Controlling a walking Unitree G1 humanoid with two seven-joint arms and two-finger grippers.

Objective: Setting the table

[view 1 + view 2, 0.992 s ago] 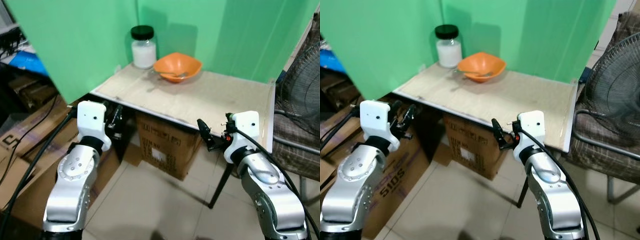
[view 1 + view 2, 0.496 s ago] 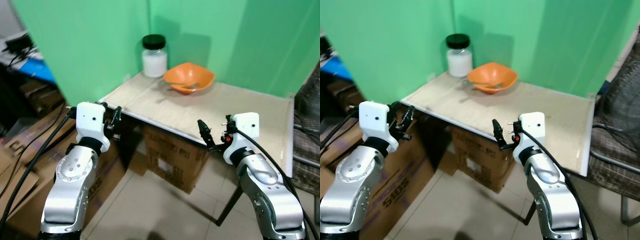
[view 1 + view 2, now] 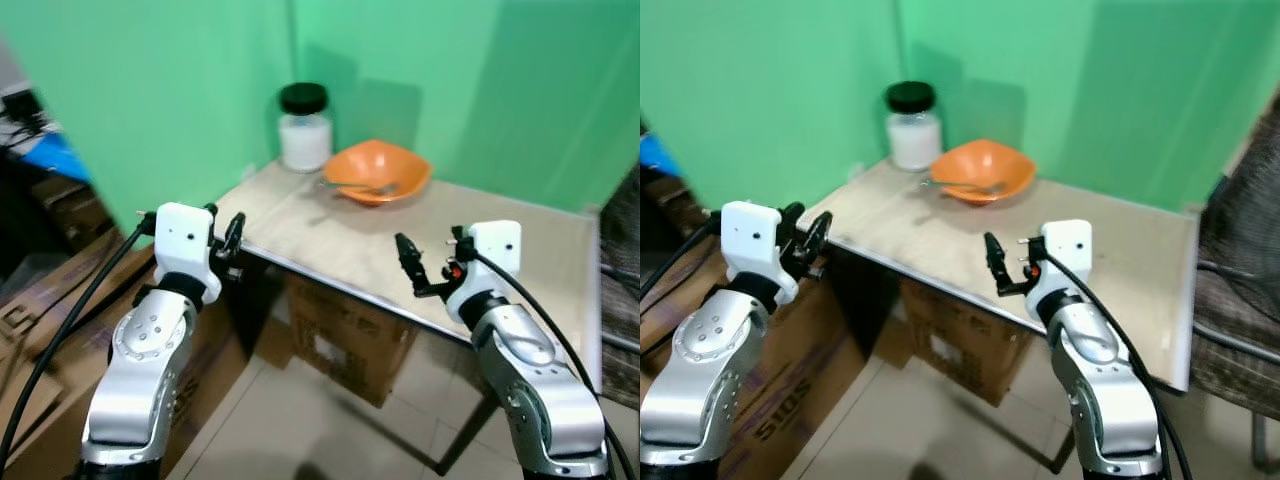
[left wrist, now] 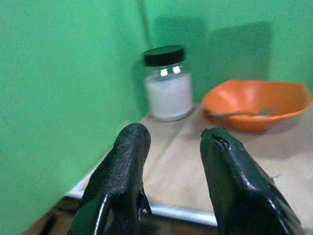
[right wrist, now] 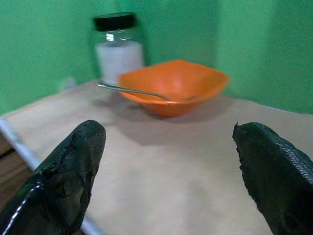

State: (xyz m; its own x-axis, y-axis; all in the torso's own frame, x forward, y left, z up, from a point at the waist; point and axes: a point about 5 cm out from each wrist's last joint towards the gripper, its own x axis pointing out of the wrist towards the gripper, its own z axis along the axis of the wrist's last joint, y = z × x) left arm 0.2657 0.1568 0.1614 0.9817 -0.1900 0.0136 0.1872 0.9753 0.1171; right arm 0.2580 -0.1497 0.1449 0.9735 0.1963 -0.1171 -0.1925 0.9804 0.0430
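- Both your grippers, left gripper (image 3: 232, 236) and right gripper (image 3: 409, 266), stay open and empty.
- You've closed in on the table (image 3: 520, 260); orange bowl (image 3: 376, 171) is nearer reach.

Green walls (image 3: 150, 90) meet in a corner behind a pale wooden table (image 3: 520, 250) with a light edge strip. A cardboard box (image 3: 345, 335) sits beneath it on a beige tiled floor (image 3: 300, 420), and more boxes (image 3: 50, 310) stand at the left. A dark woven chair (image 3: 1240, 290) is at the right edge. Soft, even light.
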